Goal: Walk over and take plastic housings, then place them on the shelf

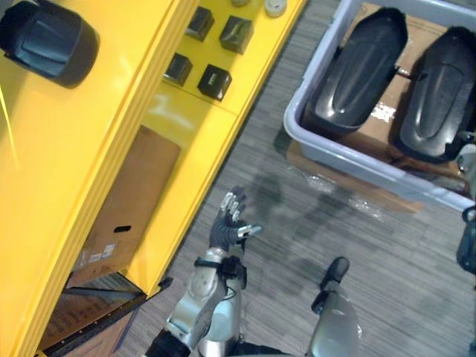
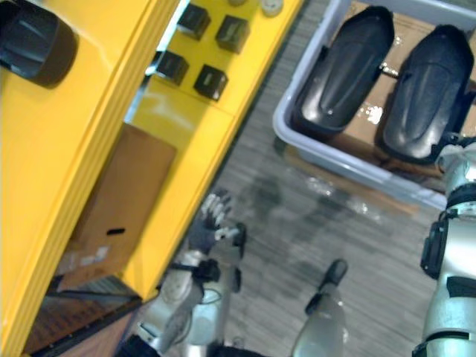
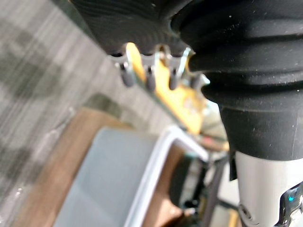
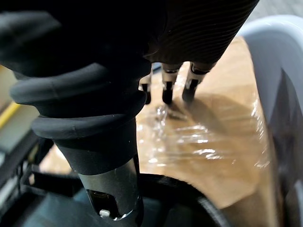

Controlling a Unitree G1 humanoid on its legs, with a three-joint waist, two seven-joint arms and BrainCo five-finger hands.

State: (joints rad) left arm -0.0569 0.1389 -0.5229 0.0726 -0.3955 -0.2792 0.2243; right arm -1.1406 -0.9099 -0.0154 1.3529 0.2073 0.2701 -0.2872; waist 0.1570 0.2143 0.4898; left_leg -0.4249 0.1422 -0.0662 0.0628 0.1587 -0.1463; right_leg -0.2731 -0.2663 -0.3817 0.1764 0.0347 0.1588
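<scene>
Two long black plastic housings (image 1: 361,67) (image 1: 439,97) lie side by side in a grey tote (image 1: 327,137) on the floor at the upper right. A third black housing (image 1: 44,41) rests on top of the yellow shelf (image 1: 89,149) at the upper left. My left hand (image 1: 227,219) hangs open over the carpet beside the shelf, holding nothing. My right hand (image 4: 167,92) is at the tote's right end, open, its fingers straight above plastic-wrapped cardboard (image 4: 203,137) and touching nothing I can see.
Several small black boxes (image 1: 214,80) sit on a lower yellow shelf level. A cardboard box (image 1: 130,208) stands under the shelf. The tote rests on a flat cardboard sheet (image 1: 349,186). Grey carpet (image 1: 297,245) lies between shelf and tote.
</scene>
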